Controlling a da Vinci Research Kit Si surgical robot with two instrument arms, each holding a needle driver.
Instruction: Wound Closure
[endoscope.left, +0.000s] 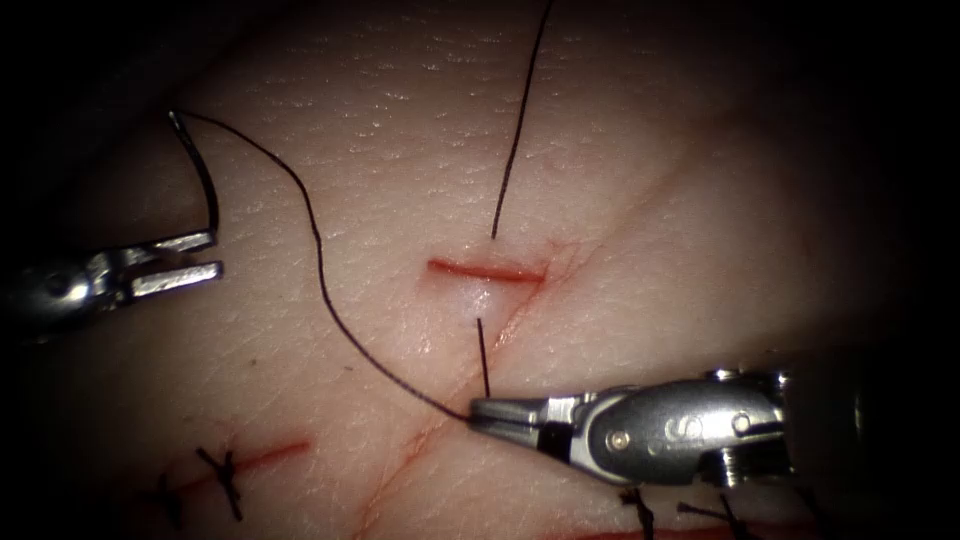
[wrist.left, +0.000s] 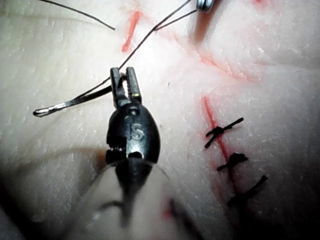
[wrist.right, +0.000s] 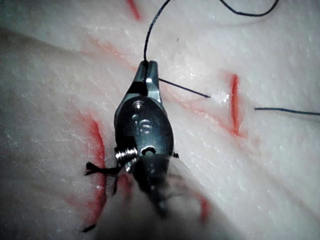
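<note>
Pale tissue (endoscope.left: 640, 150) lies under the tools, a short red cut (endoscope.left: 487, 270) at its middle. The left pincer (endoscope.left: 178, 262) sits well left of the cut, gripping the needle (endoscope.left: 203, 178) near one end; the needle curves up, free of the tissue. The right pincer (endoscope.left: 490, 410), below the cut, is closed on the thread (endoscope.left: 320, 260), which runs from the needle and passes through the cut. Finished stitches (endoscope.left: 225, 475) lie nearby.
</note>
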